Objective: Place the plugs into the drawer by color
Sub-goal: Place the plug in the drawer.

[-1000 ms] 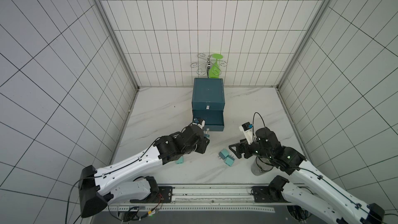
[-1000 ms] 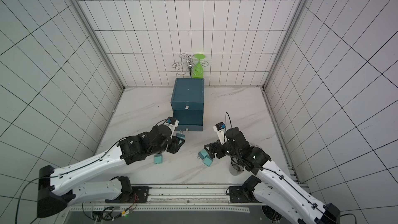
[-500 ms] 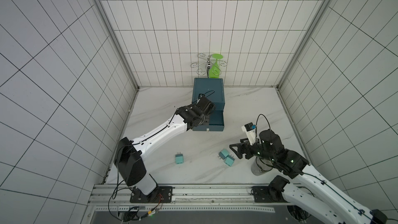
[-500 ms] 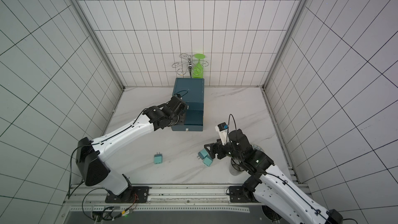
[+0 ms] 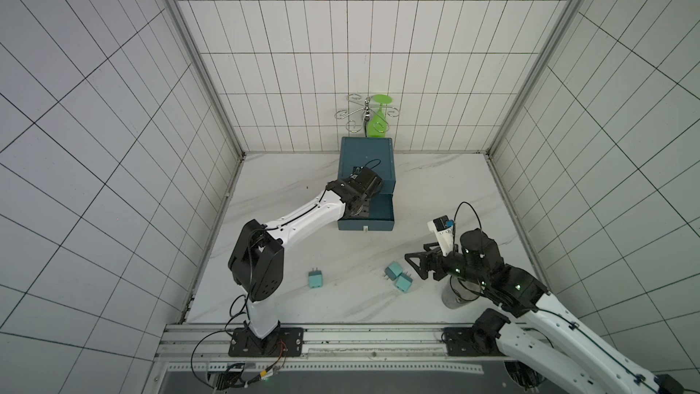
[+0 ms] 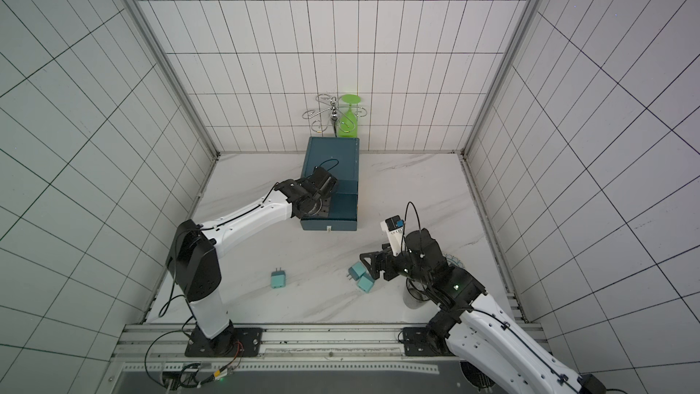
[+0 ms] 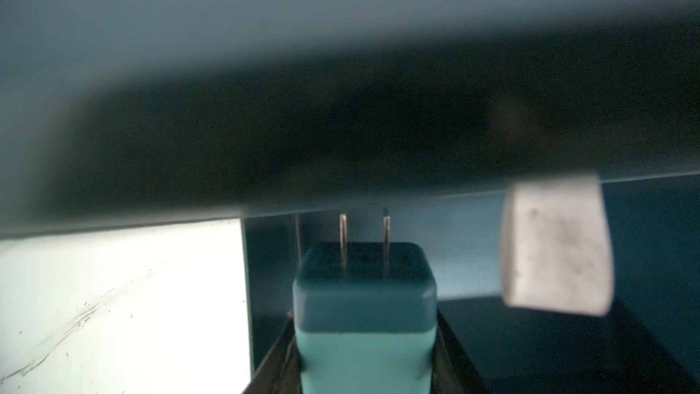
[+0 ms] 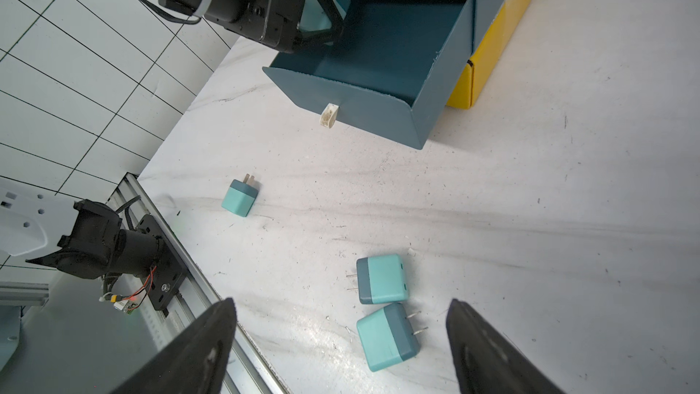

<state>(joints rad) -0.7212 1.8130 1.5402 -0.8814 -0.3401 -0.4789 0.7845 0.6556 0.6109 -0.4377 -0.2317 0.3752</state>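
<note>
The dark teal drawer cabinet stands at the back with one drawer pulled out. My left gripper is shut on a light teal plug, prongs forward, held over the left end of that open drawer. Three more teal plugs lie on the table: one alone, two touching. My right gripper is open high up beside the pair, gripping nothing. Both top views show this gripper to the right of that pair.
A yellow bottom drawer shows under the open one. A white tab hangs close to the held plug. A wire rack with a green glass stands behind the cabinet. A grey cup sits under my right arm.
My left arm has swung from the table's front middle back to the open drawer, carrying the teal plug. The right gripper has stayed by the two plugs.
</note>
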